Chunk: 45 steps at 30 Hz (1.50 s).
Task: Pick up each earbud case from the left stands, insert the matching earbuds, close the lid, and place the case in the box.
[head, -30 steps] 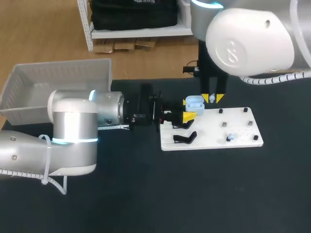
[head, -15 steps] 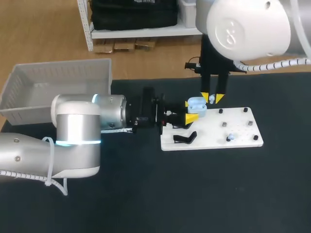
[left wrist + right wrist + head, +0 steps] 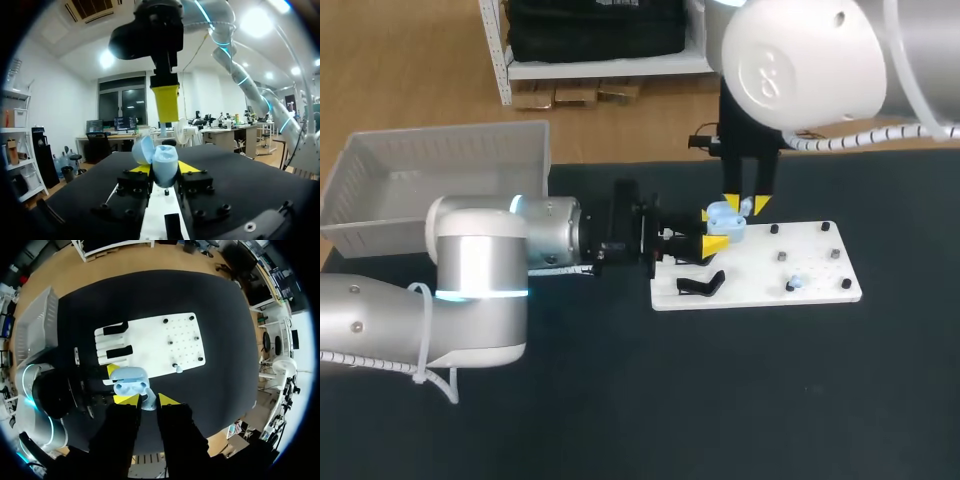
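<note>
A light blue earbud case [image 3: 723, 216] with its lid open is held over the left end of the white board [image 3: 815, 262]; my left gripper [image 3: 711, 231] is shut on it from both sides. In the left wrist view the case [image 3: 164, 161] stands upright between the yellow tips. My right gripper [image 3: 746, 205] hangs just above the case and is shut on a small pale earbud [image 3: 148, 402]. From the right wrist view the open case [image 3: 129, 383] lies just ahead of those fingers. Another earbud [image 3: 796, 283] rests on the board.
A black stand [image 3: 700, 284] lies on the board's left part, with small black pegs [image 3: 781, 256] across the right part. A white bin [image 3: 440, 170] stands at the back left of the dark table. Bare table stretches in front of the board.
My right gripper has shifted left and come down closer over the open case. My left arm moved slightly right with the case, then held still.
</note>
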Motion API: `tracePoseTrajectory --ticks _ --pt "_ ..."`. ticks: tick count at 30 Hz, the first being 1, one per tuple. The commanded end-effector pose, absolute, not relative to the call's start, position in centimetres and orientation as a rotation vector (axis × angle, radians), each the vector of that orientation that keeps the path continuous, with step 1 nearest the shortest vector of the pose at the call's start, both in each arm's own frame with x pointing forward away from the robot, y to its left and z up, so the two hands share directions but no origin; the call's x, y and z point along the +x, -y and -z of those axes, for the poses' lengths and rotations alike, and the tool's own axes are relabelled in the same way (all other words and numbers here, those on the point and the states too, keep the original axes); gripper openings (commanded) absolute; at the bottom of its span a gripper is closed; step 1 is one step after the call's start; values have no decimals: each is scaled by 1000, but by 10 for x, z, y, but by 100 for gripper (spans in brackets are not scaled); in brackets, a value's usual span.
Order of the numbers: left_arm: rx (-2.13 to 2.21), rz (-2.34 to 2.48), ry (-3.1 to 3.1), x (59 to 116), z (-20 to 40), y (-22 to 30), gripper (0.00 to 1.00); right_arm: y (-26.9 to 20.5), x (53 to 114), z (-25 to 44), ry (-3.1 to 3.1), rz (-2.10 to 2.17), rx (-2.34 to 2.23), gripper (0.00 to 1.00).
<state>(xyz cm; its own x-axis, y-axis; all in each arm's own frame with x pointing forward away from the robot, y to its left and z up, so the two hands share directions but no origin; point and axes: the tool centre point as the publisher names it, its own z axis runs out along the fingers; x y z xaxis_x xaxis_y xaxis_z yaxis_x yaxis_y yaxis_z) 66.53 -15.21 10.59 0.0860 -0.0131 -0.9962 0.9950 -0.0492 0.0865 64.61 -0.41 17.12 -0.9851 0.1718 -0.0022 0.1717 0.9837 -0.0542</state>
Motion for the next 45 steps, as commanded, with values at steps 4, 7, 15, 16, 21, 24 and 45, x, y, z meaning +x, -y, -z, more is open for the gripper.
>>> tracePoseTrajectory --ticks 4,7,15,16,21,24,45 --pt "1280 1192 -1125 662 -104 152 0 1 645 -169 3126 -102 -264 0" --pt "1285 1200 -1145 662 -103 153 0 1 645 -169 3125 -103 -259 0" --pt "1290 1222 -1189 662 -101 153 0 2 644 -166 3119 -115 -251 0" --pt "1289 1223 -1190 663 -101 153 0 2 644 -166 3118 -116 -250 0" --pt "1290 1226 -1193 663 -100 153 0 1 645 -164 3115 -121 -247 0" --pt "1288 1224 -1194 663 -100 153 0 0 646 -162 3113 -125 -241 0" --pt "1288 1224 -1194 663 -100 153 0 -2 655 -155 3092 -188 -231 0"
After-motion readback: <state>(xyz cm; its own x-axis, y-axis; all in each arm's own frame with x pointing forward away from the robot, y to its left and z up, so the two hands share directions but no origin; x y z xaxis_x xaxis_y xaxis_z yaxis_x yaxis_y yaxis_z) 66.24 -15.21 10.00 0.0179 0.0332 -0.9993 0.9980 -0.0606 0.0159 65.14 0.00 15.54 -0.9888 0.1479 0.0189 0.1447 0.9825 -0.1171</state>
